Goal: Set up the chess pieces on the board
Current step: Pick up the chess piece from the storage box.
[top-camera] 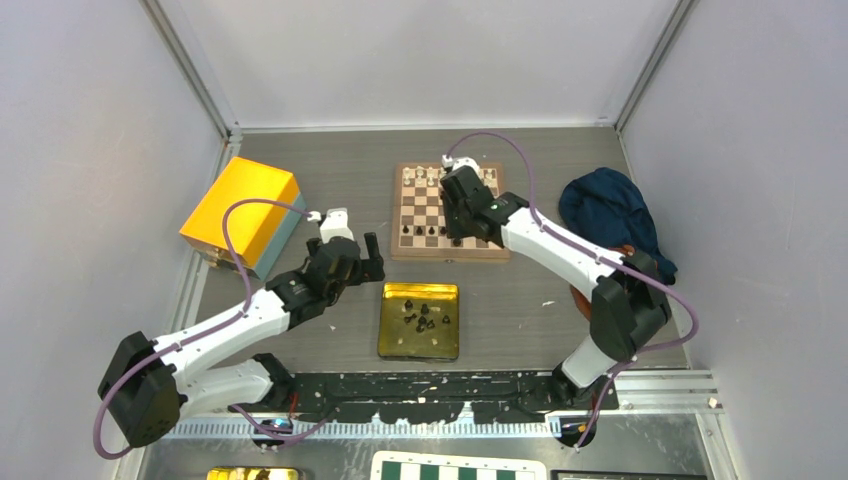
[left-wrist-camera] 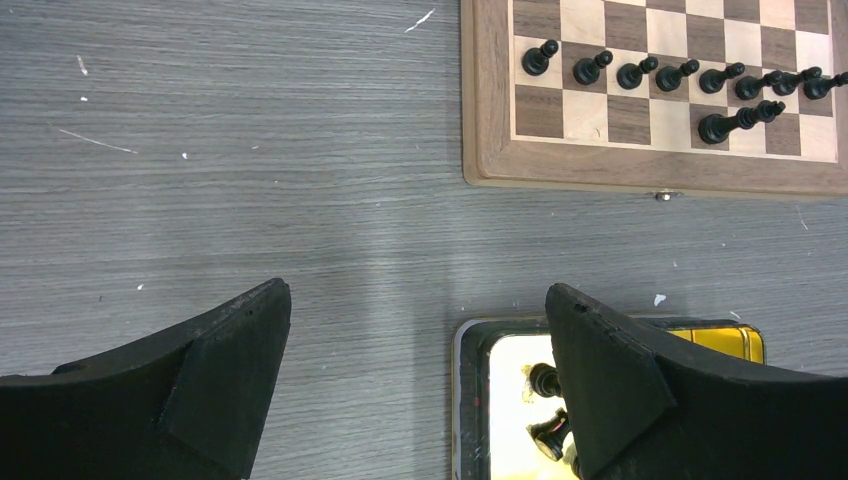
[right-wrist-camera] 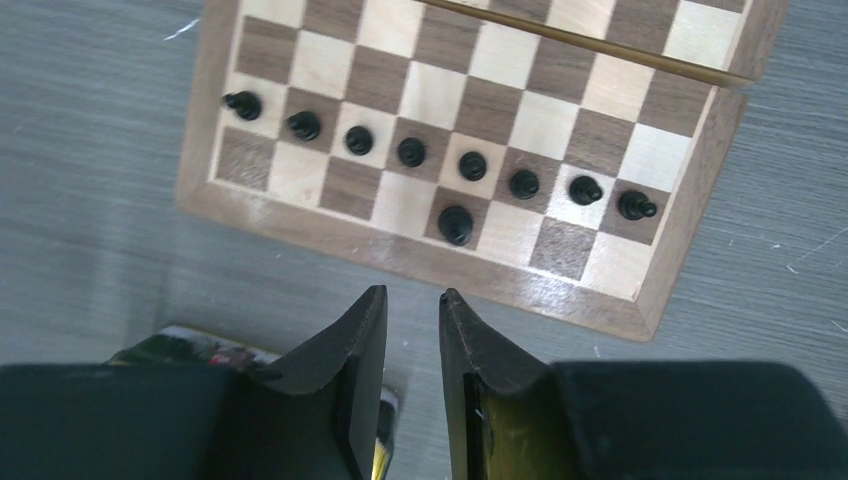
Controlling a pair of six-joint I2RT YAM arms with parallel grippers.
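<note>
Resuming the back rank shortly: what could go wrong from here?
1. The right gripper, jaws narrowly apart and empty, hovers by the near rim of the board; the pawn row stands right behind the back-rank squares, so placing there may topple pawns or the lone tall piece.
2. The other black pieces are bunched in the yellow tray; the wide-open left gripper might catch two or scatter them.

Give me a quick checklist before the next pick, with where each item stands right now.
1. The left gripper open and empty: ok.
2. The right gripper empty, jaws barely apart: ok.
3. Eight black pawns fill their row on the board: ok.
4. Black back row complete: not ok, only one larger black piece stands there.
5. Spare black pieces in the tray: ok, several.
6. Which of those stand upright: not all, at least one lies on its side.
</note>
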